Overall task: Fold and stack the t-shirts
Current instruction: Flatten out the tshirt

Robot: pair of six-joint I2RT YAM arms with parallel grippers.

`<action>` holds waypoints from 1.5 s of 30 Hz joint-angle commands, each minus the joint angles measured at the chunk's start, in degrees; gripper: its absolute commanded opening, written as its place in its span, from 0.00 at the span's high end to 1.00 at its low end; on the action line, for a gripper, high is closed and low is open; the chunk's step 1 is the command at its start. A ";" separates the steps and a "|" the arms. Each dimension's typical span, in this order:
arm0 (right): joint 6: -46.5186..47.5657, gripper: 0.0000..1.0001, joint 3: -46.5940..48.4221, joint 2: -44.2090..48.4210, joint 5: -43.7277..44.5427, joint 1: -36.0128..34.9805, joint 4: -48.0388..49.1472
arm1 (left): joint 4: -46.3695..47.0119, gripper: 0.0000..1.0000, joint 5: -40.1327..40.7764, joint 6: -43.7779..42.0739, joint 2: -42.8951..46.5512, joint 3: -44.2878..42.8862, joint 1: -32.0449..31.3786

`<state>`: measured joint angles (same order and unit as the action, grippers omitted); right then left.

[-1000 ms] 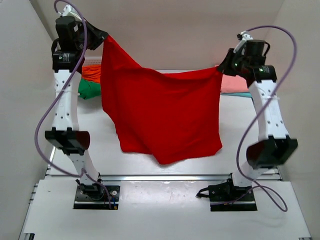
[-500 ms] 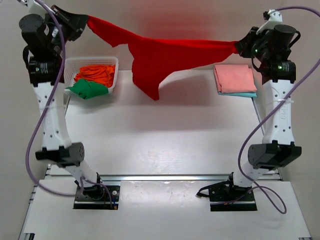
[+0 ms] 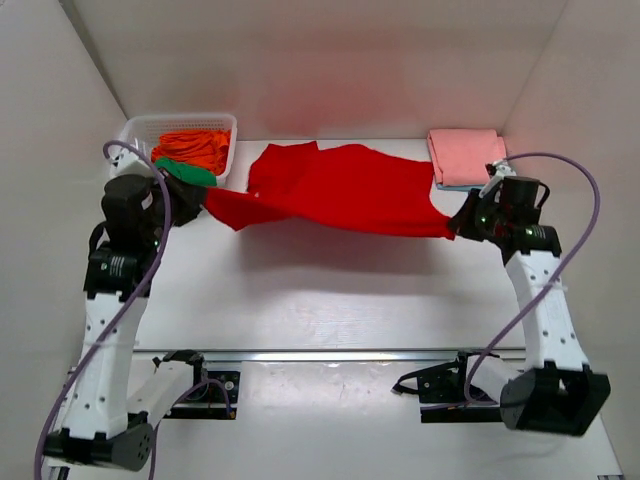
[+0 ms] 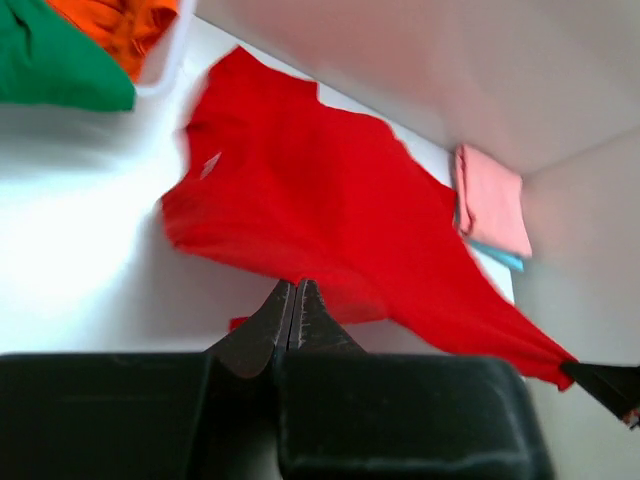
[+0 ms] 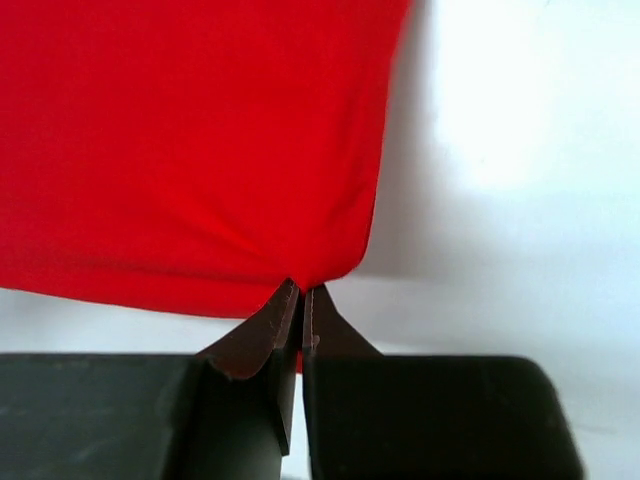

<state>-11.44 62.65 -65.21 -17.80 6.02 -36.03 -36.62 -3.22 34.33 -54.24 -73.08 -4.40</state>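
Observation:
The bright red t-shirt (image 3: pixel 335 188) is stretched across the far half of the table, its far part resting near the back wall. My left gripper (image 3: pixel 200 203) is shut on its left near corner; in the left wrist view (image 4: pixel 293 285) the jaws pinch the cloth (image 4: pixel 330 215). My right gripper (image 3: pixel 455 225) is shut on its right near corner, seen in the right wrist view (image 5: pixel 301 288) with the red cloth (image 5: pixel 190 140) spread beyond. A folded salmon pink t-shirt (image 3: pixel 467 156) lies on a light blue one (image 3: pixel 449 186) at the back right. Orange (image 3: pixel 195 146) and green (image 3: pixel 188 172) t-shirts sit at the basket.
The white lattice basket (image 3: pixel 140 129) stands at the back left corner, close to my left arm. White walls close in the table on the left, back and right. The bare tabletop (image 3: pixel 330 290) stretches in front of the shirt toward the arm bases.
Both grippers have come down but remain well above the table, still holding the red shirt. The shirt went from hanging to having its far part on the far table, its near edge still held up.

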 commanded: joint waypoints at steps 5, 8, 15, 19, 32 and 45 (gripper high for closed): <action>-2.01 1.00 12.97 12.21 2.85 -1.52 -2.37 | -3.54 1.00 3.31 0.66 2.05 -17.15 -3.15; -2.62 1.00 25.89 10.37 4.70 -3.47 -3.78 | -5.64 1.00 2.52 -0.65 -3.83 -34.11 -3.68; -1.83 1.00 37.02 4.39 3.22 -3.12 -4.31 | -5.14 1.00 -0.37 0.21 -10.19 -46.73 -3.42; -2.97 1.00 34.30 0.53 -0.03 -2.51 -0.54 | -0.92 1.00 -3.97 -0.14 -12.37 -39.18 -1.93; -2.01 1.00 52.24 -30.47 -0.57 -3.64 9.85 | 0.31 1.00 -11.43 0.89 -52.79 -72.09 6.32; -8.78 0.99 55.15 -30.16 -9.17 4.78 9.75 | 8.86 1.00 -14.72 3.49 -38.34 -58.09 8.64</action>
<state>-19.59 122.43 -98.35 -24.95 9.28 -28.58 -29.93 -18.72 40.42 -102.89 -134.28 5.89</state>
